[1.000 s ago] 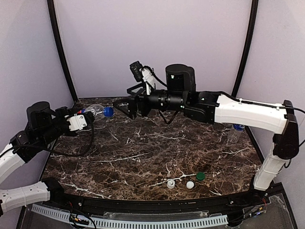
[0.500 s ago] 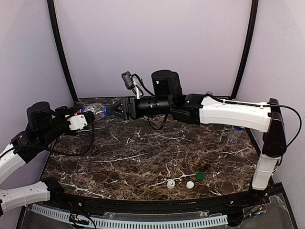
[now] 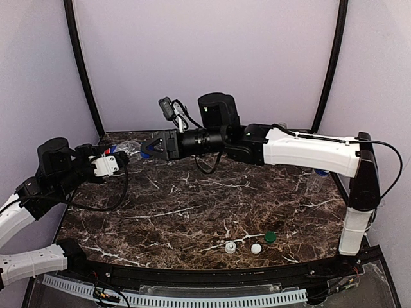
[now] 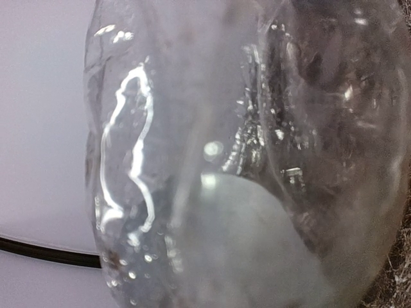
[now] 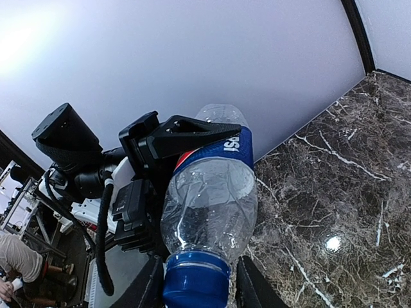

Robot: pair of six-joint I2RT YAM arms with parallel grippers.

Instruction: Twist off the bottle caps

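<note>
Left pincer (image 3: 119, 154) clenched on blue-label bottle (image 5: 209, 192), held in the air at upper left of top view. Right pincer (image 3: 148, 152) fingers flank its blue cap (image 5: 196, 285), very close; can't tell if clamped. Two white caps (image 3: 256, 248) and green cap (image 3: 270, 237) lie on table (image 3: 192, 205), lower right of centre.

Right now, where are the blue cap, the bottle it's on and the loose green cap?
blue cap (image 5: 196, 282): right wrist view, on its side wall.
bottle (image 5: 210, 192): right wrist view, on its clear shoulder.
green cap (image 3: 270, 237): top external view, on its top.
</note>
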